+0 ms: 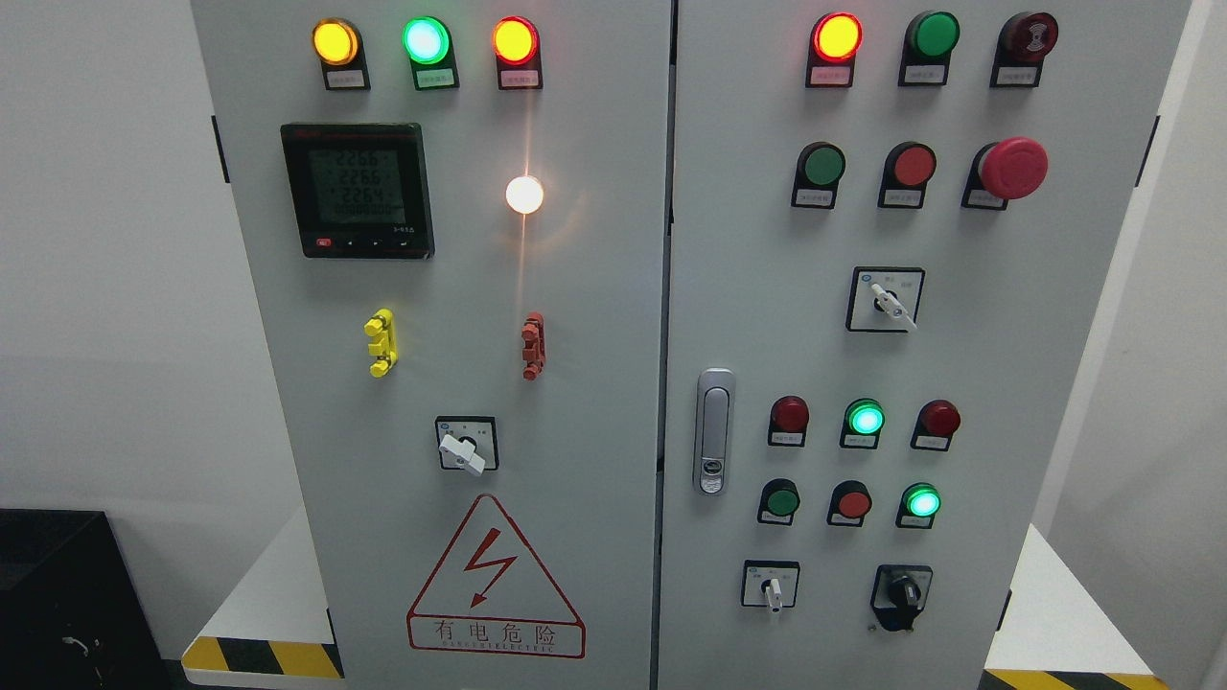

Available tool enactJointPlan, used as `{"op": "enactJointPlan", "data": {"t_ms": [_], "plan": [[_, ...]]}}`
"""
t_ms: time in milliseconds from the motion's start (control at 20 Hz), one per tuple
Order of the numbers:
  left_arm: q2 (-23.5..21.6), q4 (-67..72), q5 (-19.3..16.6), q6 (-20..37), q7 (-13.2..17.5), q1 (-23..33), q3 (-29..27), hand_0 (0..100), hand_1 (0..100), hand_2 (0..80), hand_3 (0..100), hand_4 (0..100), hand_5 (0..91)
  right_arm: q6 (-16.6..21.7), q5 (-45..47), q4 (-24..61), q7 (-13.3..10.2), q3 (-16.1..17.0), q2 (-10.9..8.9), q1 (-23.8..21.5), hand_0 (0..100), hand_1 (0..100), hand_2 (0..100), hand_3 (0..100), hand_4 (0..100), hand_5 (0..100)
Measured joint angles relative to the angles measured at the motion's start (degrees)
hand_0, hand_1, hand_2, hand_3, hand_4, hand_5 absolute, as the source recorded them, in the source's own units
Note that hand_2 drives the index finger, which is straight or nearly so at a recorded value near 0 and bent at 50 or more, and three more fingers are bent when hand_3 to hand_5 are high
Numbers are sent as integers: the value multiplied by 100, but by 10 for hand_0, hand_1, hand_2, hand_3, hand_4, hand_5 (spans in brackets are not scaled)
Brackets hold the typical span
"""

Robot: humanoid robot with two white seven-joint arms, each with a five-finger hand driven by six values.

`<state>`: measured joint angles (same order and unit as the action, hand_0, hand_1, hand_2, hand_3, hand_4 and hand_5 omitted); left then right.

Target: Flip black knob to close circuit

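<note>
Neither of our hands is in view, so we cannot tell their state. The black knob (902,591) sits at the lower right of the cabinet (575,287), right of the white-handled selector (772,586). We judge it small, rigid and stiff-turning; pinch its raised central bar.

- A grey electrical cabinet (594,383) is filling the frame.
- The black knob (902,593) is sitting at the lower right, pointing straight down.
- A digital meter (357,189) is glowing at the upper left.
- A white lamp (524,195) is shining beside it.
</note>
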<state>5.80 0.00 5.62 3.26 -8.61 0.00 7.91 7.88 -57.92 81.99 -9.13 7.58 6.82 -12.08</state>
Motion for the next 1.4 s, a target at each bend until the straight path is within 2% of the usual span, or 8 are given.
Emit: {"op": "enactJointPlan", "data": {"t_ms": [350,700,1400], "plan": [[0,0,0,0,0,0,0,120,556,0,0,0,0,-590,-548,647,105,-158,0,35,0,40,883,1000,996,1000],[0,0,0,0,0,0,0,120,556,0,0,0,0,-940,-942,1091,144,-308,1,149,0,34,883,1000,999,1000],[0,0,0,0,0,0,0,120,556,0,0,0,0,-1488,-1450,1437,524,-403,17,894,0,22,878,1000,1000,1000]]}}
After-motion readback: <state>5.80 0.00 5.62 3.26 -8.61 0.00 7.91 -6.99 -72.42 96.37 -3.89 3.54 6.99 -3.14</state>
